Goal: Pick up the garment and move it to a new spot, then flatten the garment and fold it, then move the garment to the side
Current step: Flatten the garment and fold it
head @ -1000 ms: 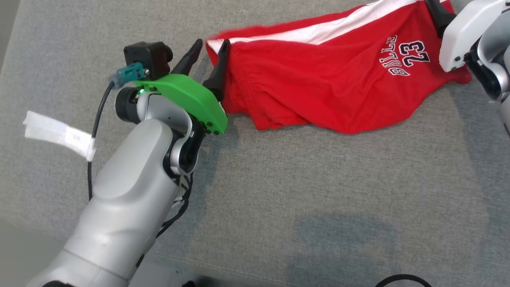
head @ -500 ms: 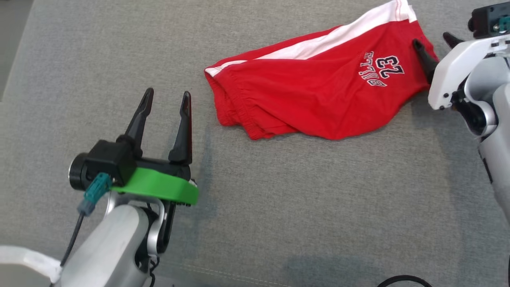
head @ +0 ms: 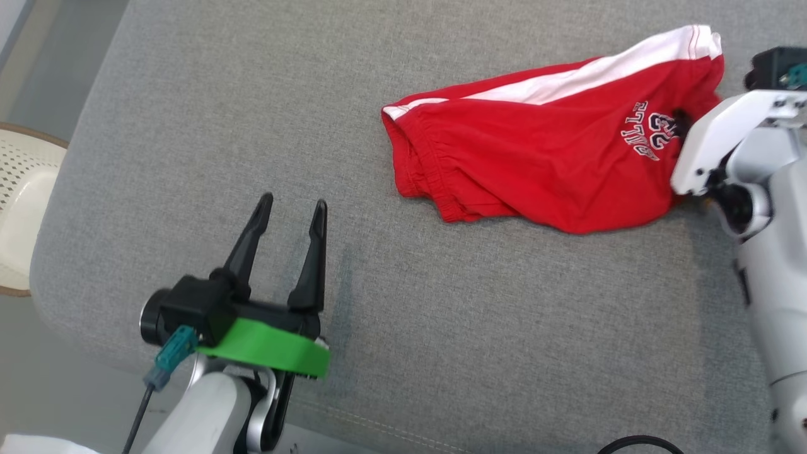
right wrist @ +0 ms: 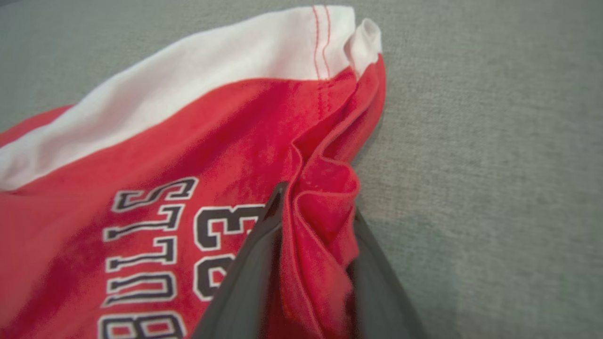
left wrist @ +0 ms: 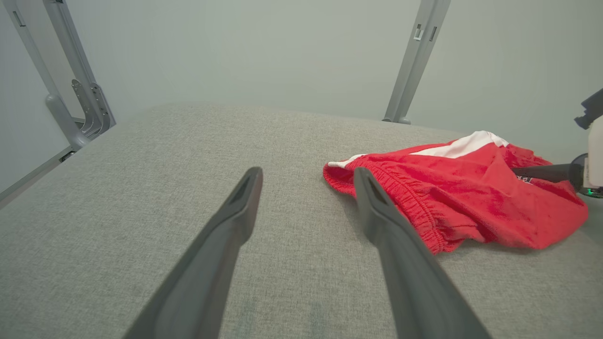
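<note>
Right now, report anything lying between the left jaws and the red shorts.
Nothing visible does. Only bare grey cushion separates the left gripper, jaws open, from the waistband end of the red shorts.

We see our left claw point(head: 294, 200) as two long, tapering dark fingers rising from a black base, which sits on a bright green bracket point(head: 265, 347). Beside it, a black camera block point(head: 189, 306) carries a teal connector point(head: 171, 356) feeding a thin black cable point(head: 135, 422), and the forearm point(head: 202, 410) is smooth silver. Our right claw point(right wrist: 318, 202) has the same dark fingers, mounted under a white bracket point(head: 719, 142) on a silver-grey arm point(head: 772, 302).
</note>
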{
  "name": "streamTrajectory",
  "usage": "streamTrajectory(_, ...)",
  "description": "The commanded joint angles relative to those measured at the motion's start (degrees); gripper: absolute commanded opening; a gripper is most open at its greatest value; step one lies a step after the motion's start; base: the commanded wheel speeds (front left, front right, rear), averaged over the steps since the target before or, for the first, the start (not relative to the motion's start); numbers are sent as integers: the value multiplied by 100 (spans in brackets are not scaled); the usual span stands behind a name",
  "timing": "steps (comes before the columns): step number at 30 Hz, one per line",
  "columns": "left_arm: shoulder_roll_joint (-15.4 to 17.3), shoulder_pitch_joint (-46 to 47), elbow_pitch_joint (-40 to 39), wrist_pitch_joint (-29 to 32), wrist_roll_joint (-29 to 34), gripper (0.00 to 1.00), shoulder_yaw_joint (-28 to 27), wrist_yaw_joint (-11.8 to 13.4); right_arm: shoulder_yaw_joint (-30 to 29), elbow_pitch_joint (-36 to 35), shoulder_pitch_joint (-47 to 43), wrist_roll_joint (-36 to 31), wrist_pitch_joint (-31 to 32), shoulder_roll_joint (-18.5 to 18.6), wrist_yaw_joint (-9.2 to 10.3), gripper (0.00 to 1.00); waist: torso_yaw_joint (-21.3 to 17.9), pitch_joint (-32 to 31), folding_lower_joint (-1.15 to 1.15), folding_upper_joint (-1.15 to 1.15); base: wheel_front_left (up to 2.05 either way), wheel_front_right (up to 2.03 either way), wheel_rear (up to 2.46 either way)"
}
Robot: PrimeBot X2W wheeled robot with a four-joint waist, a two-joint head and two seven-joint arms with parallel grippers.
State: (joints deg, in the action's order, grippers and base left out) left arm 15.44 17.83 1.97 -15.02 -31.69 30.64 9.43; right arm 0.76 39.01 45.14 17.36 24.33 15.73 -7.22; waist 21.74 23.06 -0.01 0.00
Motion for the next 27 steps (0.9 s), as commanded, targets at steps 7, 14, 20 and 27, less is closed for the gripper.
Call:
streamTrajectory(7, 107, -859, 317, -15, 151, 100, -356, -236, -241, -125, -827, 915, 373, -710, -25, 0, -822, -1074, 1, 0, 0, 0, 0)
streamTrajectory(14, 67, -1551, 437, -15, 455, 100, -591, -520, -990, -512, -1393, 1190, 631, -343, -20, 0, -1249, -1505, 1, 0, 0, 0, 0)
streamTrajectory(20, -195, -1958, 530, -15, 795, 100, -911, -887, -2112, -545, -1789, 771, 699, 109, -23, 0, -1121, -1619, 1, 0, 0, 0, 0)
streamTrajectory(27, -670, -2264, 640, -16, 1146, 100, -1283, -1246, -2441, -1333, -1782, 689, 770, -190, -26, 0, -888, -1791, 1, 0, 0, 0, 0)
